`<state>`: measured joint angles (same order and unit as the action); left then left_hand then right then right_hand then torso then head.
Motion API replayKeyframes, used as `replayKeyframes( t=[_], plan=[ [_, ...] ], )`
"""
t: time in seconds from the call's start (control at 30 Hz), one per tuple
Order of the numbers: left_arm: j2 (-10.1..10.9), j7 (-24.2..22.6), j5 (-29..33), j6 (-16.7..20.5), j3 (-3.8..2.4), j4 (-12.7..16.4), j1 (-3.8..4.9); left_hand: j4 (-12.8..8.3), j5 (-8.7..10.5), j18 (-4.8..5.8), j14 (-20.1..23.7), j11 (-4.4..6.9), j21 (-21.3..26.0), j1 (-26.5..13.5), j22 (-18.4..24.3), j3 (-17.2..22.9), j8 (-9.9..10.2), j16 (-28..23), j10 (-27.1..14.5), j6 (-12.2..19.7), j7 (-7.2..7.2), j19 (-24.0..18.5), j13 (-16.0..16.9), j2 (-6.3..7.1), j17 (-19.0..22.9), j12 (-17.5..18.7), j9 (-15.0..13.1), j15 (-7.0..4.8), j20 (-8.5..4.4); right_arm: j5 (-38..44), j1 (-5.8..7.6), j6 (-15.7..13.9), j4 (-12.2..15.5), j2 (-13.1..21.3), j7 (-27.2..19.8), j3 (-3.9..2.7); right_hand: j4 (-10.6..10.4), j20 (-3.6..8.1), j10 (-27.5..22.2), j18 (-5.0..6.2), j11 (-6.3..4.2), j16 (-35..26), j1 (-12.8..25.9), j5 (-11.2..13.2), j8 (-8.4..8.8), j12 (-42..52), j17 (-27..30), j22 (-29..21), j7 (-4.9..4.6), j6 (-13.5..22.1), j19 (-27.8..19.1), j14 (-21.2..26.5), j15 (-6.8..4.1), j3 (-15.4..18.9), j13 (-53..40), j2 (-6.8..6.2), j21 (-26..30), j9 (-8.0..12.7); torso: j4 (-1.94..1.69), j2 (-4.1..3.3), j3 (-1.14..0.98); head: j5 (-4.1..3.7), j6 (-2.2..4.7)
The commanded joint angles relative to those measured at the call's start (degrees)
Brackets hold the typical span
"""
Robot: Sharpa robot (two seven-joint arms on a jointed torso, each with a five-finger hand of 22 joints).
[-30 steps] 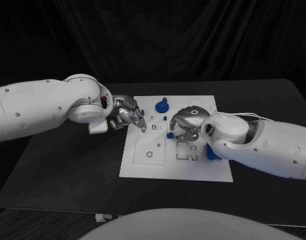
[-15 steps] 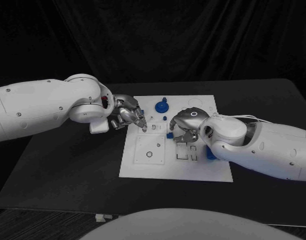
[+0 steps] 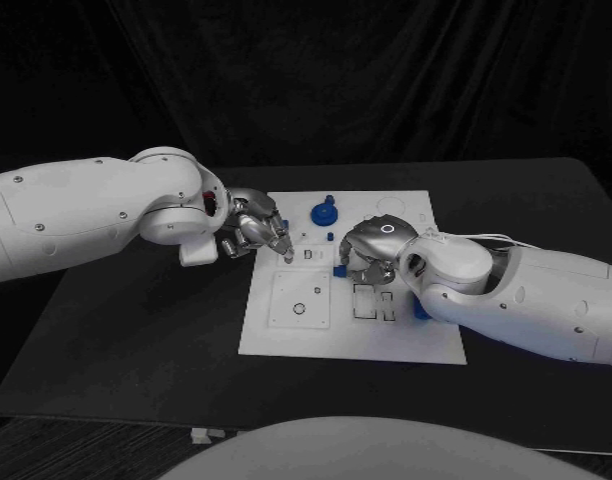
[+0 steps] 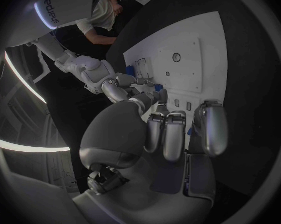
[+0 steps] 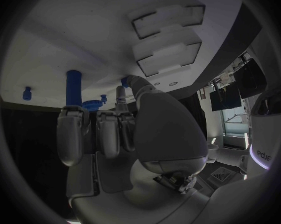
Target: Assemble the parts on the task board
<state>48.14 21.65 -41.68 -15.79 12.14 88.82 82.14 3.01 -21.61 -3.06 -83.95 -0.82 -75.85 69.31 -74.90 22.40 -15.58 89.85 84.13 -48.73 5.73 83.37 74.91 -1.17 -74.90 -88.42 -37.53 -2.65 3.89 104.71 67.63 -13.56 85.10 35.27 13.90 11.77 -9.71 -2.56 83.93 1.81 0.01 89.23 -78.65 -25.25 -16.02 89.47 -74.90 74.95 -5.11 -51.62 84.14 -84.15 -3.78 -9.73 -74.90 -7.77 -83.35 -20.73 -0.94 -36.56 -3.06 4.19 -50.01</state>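
Assembly looked to be at the seating stage. The white rectangular task board [image 3: 313, 335] lay mid-desk [image 3: 133, 340], with a blue gear-like part [image 3: 324, 213] standing near its far edge and a small blue part [image 3: 341, 270] near the middle, just under the right hand [image 3: 374, 252]. That hand's fingers [image 5: 97, 132] hung curled over this part; whether they held it, I could not tell. The left hand [image 3: 256, 233] hovered at the board's left edge, fingers [image 4: 168, 134] bunched narrow, apparently holding nothing. Next, the right hand probably needed to line the part up with its recess and press straight down. The lettering "sharpa" [image 4: 52, 14] showed on an arm casing.
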Motion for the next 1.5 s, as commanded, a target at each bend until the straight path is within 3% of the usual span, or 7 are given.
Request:
replayKeyframes(
  t=[0.03,0.17,0.47,0.77,0.83,1.03,1.5],
  plan=[
    [-0.1,-0.9,0.3,-0.8,-0.04,-0.1,0.12,0.0,0.27,-0.11,-6.1,-0.35,0.2,0.1,-10.9,0.2,0.3,0.2,4.1,-0.2,0.03,-0.3,13.2,-0.55,-15.1,0.4,0.1,0.56,0.24,0.5,-0.17,-2.5,-0.1,-0.1,-1.0,-0.03,0.0,-0.21,5.8,-0.09,-0.05,0.2,0.0,0.0,-0.31,0.3,-13.8,12.8,-0.02,-0.5,2.6,-5.6,0.18,-0.2,-14.5,0.24,0.0,-0.1,-0.05,-0.03,0.02,-0.06,0.01],
    [-0.2,-0.8,0.3,-1.0,-0.04,-0.2,0.11,0.1,0.29,-0.13,-6.1,-0.36,0.3,0.1,-10.9,0.2,0.4,0.2,4.1,-0.2,0.04,-0.4,13.1,-0.6,-15.1,0.4,0.2,0.57,0.24,-0.2,-0.19,-2.3,-0.2,-0.1,-1.4,-0.03,-0.2,-0.14,5.8,-0.1,-0.13,0.2,0.9,1.3,0.01,0.3,-13.9,12.8,-0.11,0.6,2.6,-5.6,0.1,-0.1,-14.5,0.02,0.0,-0.1,-0.05,-0.01,0.02,-0.06,0.01],
    [-0.5,-0.8,0.3,-1.4,-0.04,-0.5,0.09,0.1,0.34,-0.14,-6.1,-0.37,0.3,0.1,-10.8,0.3,0.4,0.2,4.1,-0.2,0.04,-0.4,13.1,-0.62,-15.1,0.4,0.2,0.58,0.25,-0.9,-0.21,-0.8,-0.4,-0.4,-1.3,-0.03,-2.0,-0.77,5.5,-0.02,0.9,0.1,3.1,12.5,2.68,0.1,-13.6,12.7,-1.33,6.9,2.4,-5.5,0.91,1.3,-14.0,-1.07,0.4,1.2,-0.01,0.06,0.02,0.09,0.01],
    [-0.6,-0.7,0.3,-1.7,-0.04,-0.6,0.07,0.1,0.49,-0.32,-6.1,-0.42,1.2,0.2,-10.6,0.3,0.4,0.2,3.8,-0.2,0.07,-0.9,12.8,-0.72,-15.1,0.8,0.4,0.63,0.31,-1.0,-0.23,0.4,-0.6,-0.6,-0.7,-0.03,-3.0,-1.02,5.5,0.06,1.27,0.1,3.7,13.7,2.41,0.0,-13.5,12.6,-1.46,6.9,2.2,-5.5,1.21,1.6,-13.9,-0.97,0.7,1.3,-0.05,0.04,0.03,-0.02,0.01],
    [-0.6,-0.7,0.3,-1.8,-0.04,-0.6,0.07,0.1,0.49,-0.32,-6.1,-0.42,1.2,0.2,-10.6,0.3,0.4,0.2,3.8,-0.2,0.07,-0.9,12.8,-0.72,-15.1,0.8,0.4,0.63,0.31,-1.0,-0.27,0.8,-0.7,-0.7,-0.4,-0.03,-2.9,-1.19,5.4,0.08,1.47,0.0,3.0,11.9,1.78,0.0,-13.4,12.5,-1.45,6.0,2.2,-5.5,1.41,1.3,-13.8,-0.7,0.8,1.1,-0.04,0.05,0.04,0.01,0.01],
    [-0.7,-0.7,0.3,-2.0,-0.03,-0.7,0.05,0.2,0.52,-0.37,-6.1,-0.44,1.4,0.2,-10.5,0.4,0.4,0.2,3.7,-0.2,0.09,-1.0,12.7,-0.75,-15.1,0.9,0.5,0.66,0.33,-1.1,-0.58,1.7,-0.8,-0.9,0.7,-0.03,-2.1,-1.48,5.2,0.22,1.63,-0.1,2.6,1.1,-0.37,-0.1,-13.0,12.4,-1.28,3.4,1.9,-5.3,1.6,0.5,-13.5,-0.48,1.3,0.2,-0.03,0.08,0.02,0.1,0.01],
    [-1.0,-0.6,0.3,-2.8,-0.03,-0.9,-0.07,0.4,0.54,-0.45,-6.1,-0.51,1.8,0.1,-10.4,0.4,0.4,0.2,3.4,-0.3,0.16,-1.3,12.5,-0.88,-15.1,1.1,0.8,0.73,0.41,-1.1,-1.57,2.1,-1.7,-1.4,2.1,-0.03,-1.1,-1.35,5.0,0.43,1.29,-0.3,2.3,-1.0,-2.21,-0.3,-12.6,12.1,-0.79,1.7,1.5,-5.2,1.36,-0.2,-13.1,-0.15,2.1,-1.1,-0.08,0.05,0.02,0.12,0.01]
  ],
)
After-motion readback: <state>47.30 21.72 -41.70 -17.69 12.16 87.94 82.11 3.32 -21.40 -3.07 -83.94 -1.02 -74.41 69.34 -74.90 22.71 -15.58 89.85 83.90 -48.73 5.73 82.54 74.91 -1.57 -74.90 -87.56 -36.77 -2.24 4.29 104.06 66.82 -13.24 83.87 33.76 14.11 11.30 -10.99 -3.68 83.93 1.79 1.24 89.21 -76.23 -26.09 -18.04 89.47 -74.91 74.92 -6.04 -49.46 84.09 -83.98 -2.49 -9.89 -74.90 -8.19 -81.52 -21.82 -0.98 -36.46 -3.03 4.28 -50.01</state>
